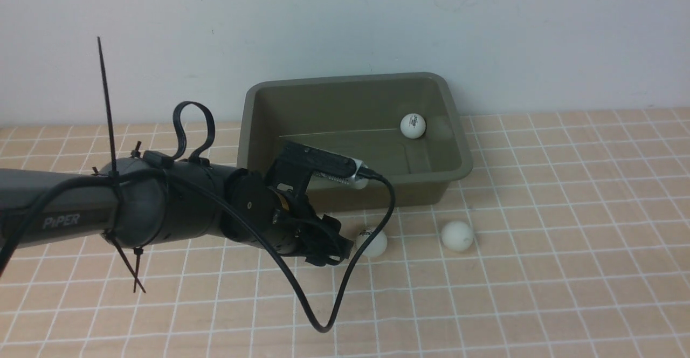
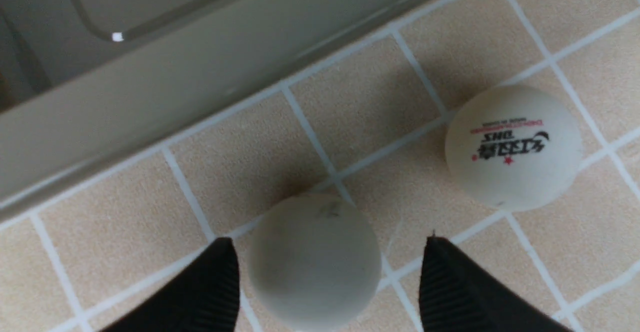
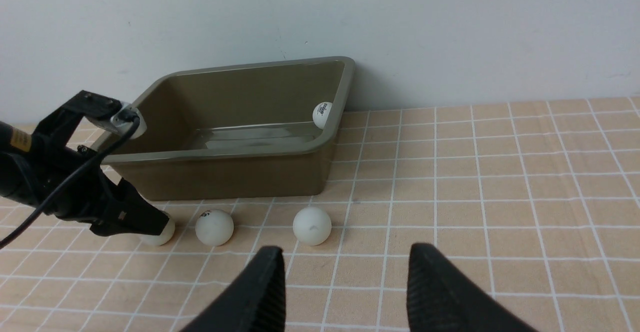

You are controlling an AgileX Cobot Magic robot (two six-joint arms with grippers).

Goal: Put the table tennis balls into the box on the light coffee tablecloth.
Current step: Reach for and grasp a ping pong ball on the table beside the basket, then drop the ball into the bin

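- One cloth (image 1: pixel 539 272), light tan with white lines, runs under everything, its far edge along the one wall (image 1: pixel 539 34).
- One left arm (image 1: pixel 140 201) reaches in from the cloth's left side.
- The left gripper (image 2: pixel 330 257) has its two fingers wide, one on each side of the first ball, with a gap showing on both sides.
- Four balls in all: three on the cloth, one in the box.
- First ball (image 3: pixel 159 232): on the cloth, before the box's near side, between those fingers.
- One box (image 1: pixel 353 195), green, by the cloth's far edge, left of its far right corner.
- Second ball (image 1: pixel 372 242): on the cloth, near the box's near side, logo showing.
- Third ball (image 1: pixel 413 126): inside the box, toward its right wall.
- Fourth ball (image 1: pixel 457 236): on the cloth, near the box's near right corner.
- The right gripper (image 3: pixel 347 282) has its two fingers well apart, seen in the right wrist view.
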